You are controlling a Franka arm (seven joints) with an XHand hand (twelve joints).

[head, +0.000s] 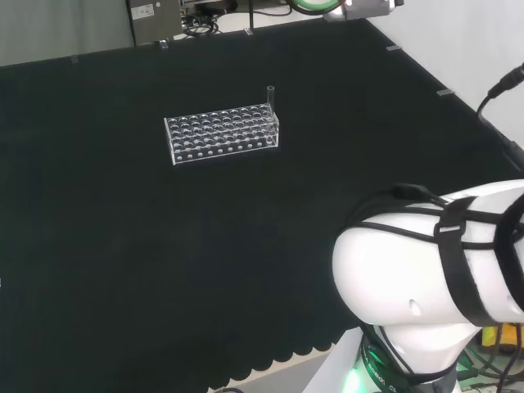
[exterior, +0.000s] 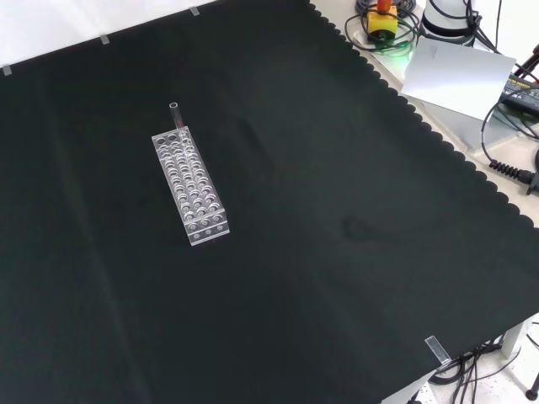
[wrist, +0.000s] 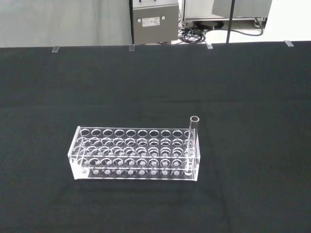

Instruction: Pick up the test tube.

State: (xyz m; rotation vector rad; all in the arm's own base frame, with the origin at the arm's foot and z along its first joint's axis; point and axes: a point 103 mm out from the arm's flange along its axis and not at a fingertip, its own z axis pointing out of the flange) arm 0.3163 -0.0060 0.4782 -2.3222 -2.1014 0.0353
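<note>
A clear test tube [head: 271,94] stands upright in the far right corner hole of a clear plastic rack [head: 223,135] with many empty holes, in the head view. In the front view the test tube [exterior: 174,114] rises from the far end of the rack [exterior: 190,187], which lies left of the cloth's middle. The wrist view looks at the rack [wrist: 136,153] from some distance, and the test tube [wrist: 194,131] sticks up from one end of it. Nothing touches the tube or the rack.
The arm's own white link [head: 434,278] bulks at the lower right of the head view. The cloth's scalloped edge [exterior: 438,135] runs along the right of the front view, with cables and a yellow box [exterior: 383,21] beyond it. A grey cabinet [wrist: 154,19] stands behind the bench.
</note>
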